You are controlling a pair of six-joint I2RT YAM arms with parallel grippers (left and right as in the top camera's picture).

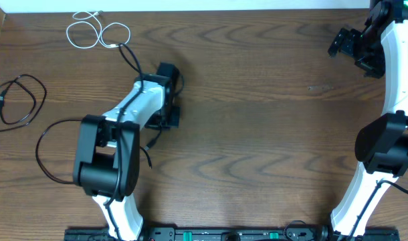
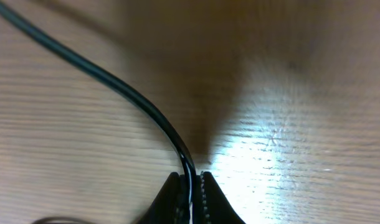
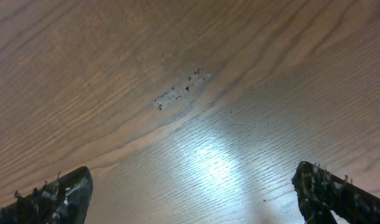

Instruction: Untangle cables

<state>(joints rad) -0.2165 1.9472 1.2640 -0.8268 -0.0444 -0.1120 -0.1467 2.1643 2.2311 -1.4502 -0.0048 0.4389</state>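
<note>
In the left wrist view my left gripper (image 2: 190, 179) is shut on a thin black cable (image 2: 124, 93), which runs from the jaws up to the top left across the wood. From above, that gripper (image 1: 165, 72) sits left of centre, and the black cable (image 1: 130, 57) leads from it back under the left arm. A coiled white cable (image 1: 90, 30) lies at the back left. A second black cable (image 1: 18, 100) lies looped by the left edge. My right gripper (image 1: 348, 43) hangs at the back right, open, with only bare wood between its fingers (image 3: 59, 196).
A black loop (image 1: 45, 150) curves out beside the left arm's base, and I cannot tell whether it is a cable or the arm's own lead. The wooden table (image 1: 257, 120) has a small scuff mark (image 3: 180, 92) under the right gripper.
</note>
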